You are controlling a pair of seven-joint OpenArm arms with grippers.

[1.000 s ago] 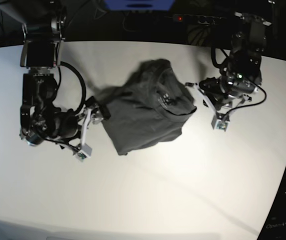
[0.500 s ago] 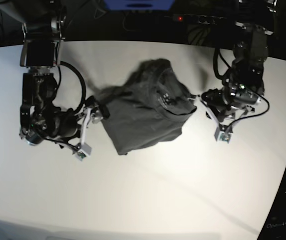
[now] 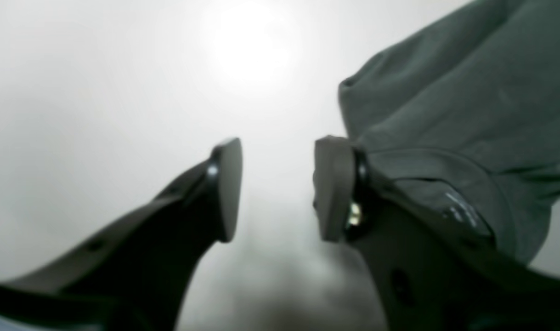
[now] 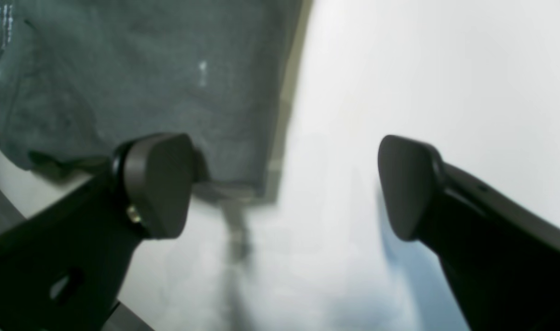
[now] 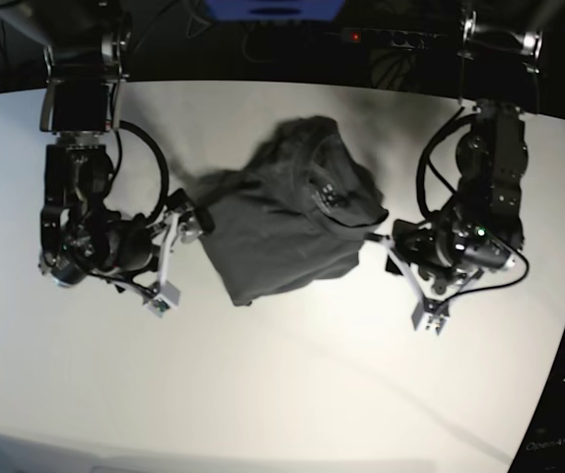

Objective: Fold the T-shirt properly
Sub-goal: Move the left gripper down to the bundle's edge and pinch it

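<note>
While both pincers gape empty, the T-shirt (image 5: 292,212) lies crumpled on the table (image 5: 292,394).

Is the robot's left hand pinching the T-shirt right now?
Apart. The left wrist view shows the left gripper open with only bare table between its pads; the T-shirt lies beside it.
</note>
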